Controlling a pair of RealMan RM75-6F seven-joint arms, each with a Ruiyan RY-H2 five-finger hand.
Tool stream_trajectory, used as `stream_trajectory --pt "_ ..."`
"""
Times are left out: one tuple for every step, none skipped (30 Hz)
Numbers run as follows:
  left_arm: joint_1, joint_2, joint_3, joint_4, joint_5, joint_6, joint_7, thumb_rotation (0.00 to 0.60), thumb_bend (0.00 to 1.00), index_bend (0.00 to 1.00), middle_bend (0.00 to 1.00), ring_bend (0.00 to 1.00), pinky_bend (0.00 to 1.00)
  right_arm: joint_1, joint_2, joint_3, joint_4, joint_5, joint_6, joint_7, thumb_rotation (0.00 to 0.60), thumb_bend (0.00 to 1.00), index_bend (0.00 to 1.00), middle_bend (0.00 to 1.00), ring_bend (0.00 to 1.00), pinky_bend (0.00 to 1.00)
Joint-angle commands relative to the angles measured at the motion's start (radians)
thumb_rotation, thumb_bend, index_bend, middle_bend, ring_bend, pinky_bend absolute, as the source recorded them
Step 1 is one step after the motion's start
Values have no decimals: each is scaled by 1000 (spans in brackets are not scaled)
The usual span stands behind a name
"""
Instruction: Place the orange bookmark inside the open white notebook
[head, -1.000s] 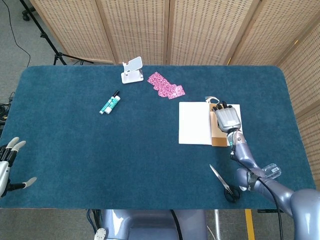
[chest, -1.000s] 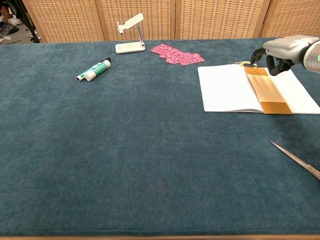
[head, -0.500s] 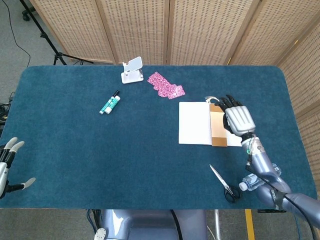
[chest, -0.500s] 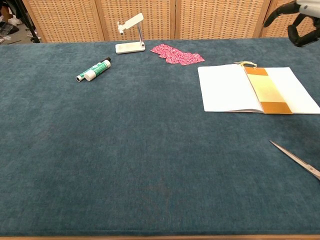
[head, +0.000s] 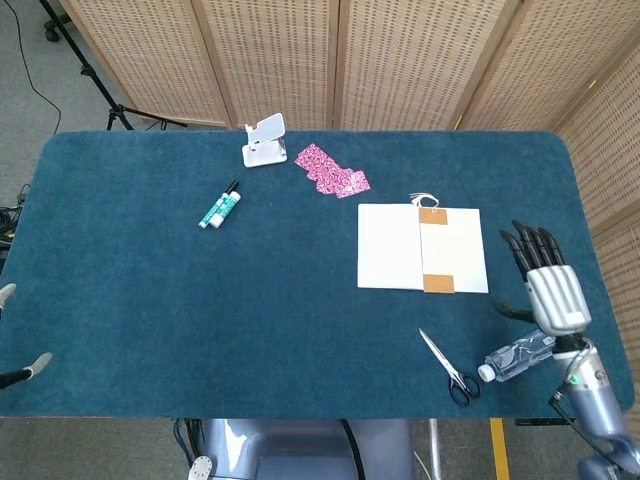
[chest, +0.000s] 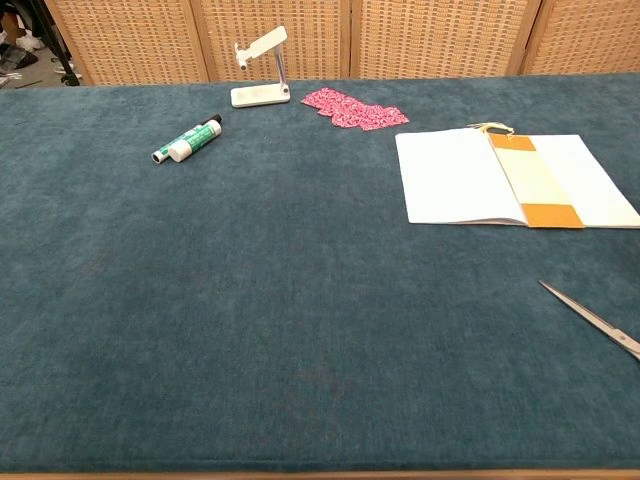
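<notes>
1. Fingers spread and holding nothing, the right hand (head: 548, 285) hovers off the right edge of the white notebook (head: 390, 246), well apart from it and out of the chest view entirely.

2. Only fingertips of the left hand (head: 20, 372) show at the table's far left edge, a long way from the notebook; it is wide open.

3. Lying flat along the notebook's centre fold, the orange bookmark (chest: 536, 185) runs from the top of the pages to the bottom, its tassel (chest: 490, 127) trailing just past the top edge. Its position on the open spread suggests the placement is done, which would explain the empty hand standing clear.

4. Scissors (head: 449, 369) and a plastic bottle (head: 517, 357) lie below the notebook, near the table's front edge, the bottle just beside the right wrist.

5. Pink patterned cards (head: 331, 171) sit up-left of the notebook; further left stand a white phone stand (head: 265, 141) and a green glue stick (head: 219, 206), none touched.
</notes>
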Motion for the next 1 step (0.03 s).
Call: stream_trajectory --pt "4 -4 -2 3 4 9 -8 600 0 0 0 0 0 -76 10 -38 -35 -46 92 -8 600 0 4 0 0 0"
